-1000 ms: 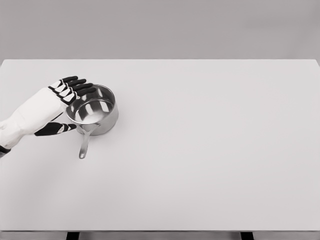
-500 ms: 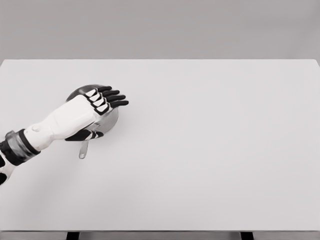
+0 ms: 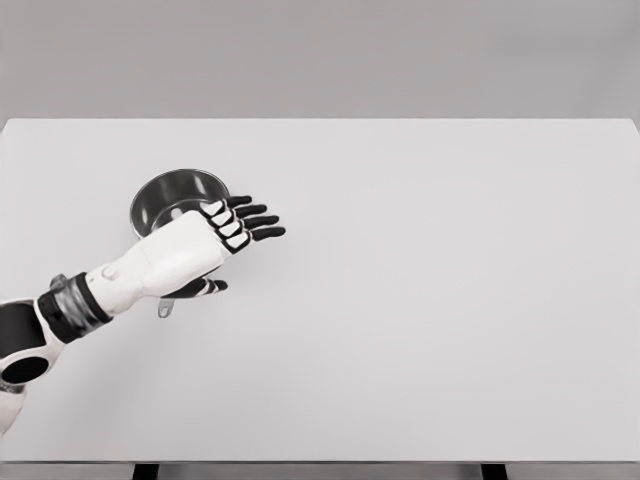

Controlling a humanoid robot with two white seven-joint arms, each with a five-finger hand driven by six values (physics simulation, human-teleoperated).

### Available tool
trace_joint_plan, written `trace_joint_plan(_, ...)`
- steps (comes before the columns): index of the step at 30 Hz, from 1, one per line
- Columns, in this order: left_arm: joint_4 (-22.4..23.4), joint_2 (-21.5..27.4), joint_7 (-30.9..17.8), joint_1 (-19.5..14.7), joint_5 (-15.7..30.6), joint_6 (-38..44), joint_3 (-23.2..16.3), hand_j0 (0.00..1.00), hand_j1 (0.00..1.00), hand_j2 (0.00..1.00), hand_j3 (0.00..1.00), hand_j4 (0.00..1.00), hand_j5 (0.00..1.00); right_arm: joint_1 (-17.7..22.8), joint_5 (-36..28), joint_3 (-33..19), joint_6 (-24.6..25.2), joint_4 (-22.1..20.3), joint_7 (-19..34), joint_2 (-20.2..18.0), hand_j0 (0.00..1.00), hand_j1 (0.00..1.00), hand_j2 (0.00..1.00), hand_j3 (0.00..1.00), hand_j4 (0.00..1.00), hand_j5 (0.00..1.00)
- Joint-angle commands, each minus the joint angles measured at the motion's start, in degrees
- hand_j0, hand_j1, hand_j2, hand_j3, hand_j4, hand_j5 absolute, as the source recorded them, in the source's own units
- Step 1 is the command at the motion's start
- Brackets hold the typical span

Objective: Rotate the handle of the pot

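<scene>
A small steel pot [image 3: 166, 199] stands on the white table [image 3: 420, 290] at the left. Its handle [image 3: 165, 308] points toward the front edge, and only the tip shows below my forearm. My left hand [image 3: 238, 238] comes in from the lower left and hovers over the pot's front right side, covering part of the rim. Its dark fingers [image 3: 256, 222] are stretched out to the right and the thumb [image 3: 205, 287] lies below the palm. The hand holds nothing. No right arm shows in the head view.
The table's front edge [image 3: 320, 461] runs along the bottom of the picture, with two dark legs just below it. A plain grey wall stands behind the table.
My left hand has moved right and toward the front, from the pot's left rim across its top to its front right side. The pot has stayed where it was.
</scene>
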Motion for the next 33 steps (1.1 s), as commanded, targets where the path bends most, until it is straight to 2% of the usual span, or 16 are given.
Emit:
trace_joint_plan(1, 0.0, 0.2, 0.0, 0.0, -1.8, 0.1, -0.8, 1.0, 1.0, 1.0, 1.0, 1.0, 1.0, 0.0, 0.0, 0.0, 0.0, 0.0, 0.0, 0.0, 1.0, 1.0, 1.0, 1.0, 1.0, 1.0)
trace_joint_plan(16, 0.1, 0.8, 0.0, 0.3, -5.0, 0.1, -0.9, 1.0, 1.0, 1.0, 1.0, 1.0, 1.0, 0.0, 0.0, 0.0, 0.0, 0.0, 0.0, 0.0, 1.0, 1.0, 1.0, 1.0, 1.0, 1.0)
trace_joint_plan(18, 0.1, 0.7, 0.1, 0.4, -7.2, 0.1, -0.8, 1.0, 1.0, 1.0, 1.0, 1.0, 1.0, 0.0, 0.0, 0.0, 0.0, 0.0, 0.0, 0.0, 1.0, 1.0, 1.0, 1.0, 1.0, 1.0)
trace_joint_plan(33, 0.1, 3.5, 0.0, 1.0, -7.2, 0.1, -0.2, 1.0, 1.0, 1.0, 1.0, 1.0, 1.0, 0.0, 0.0, 0.0, 0.0, 0.0, 0.0, 0.0, 1.0, 1.0, 1.0, 1.0, 1.0, 1.0)
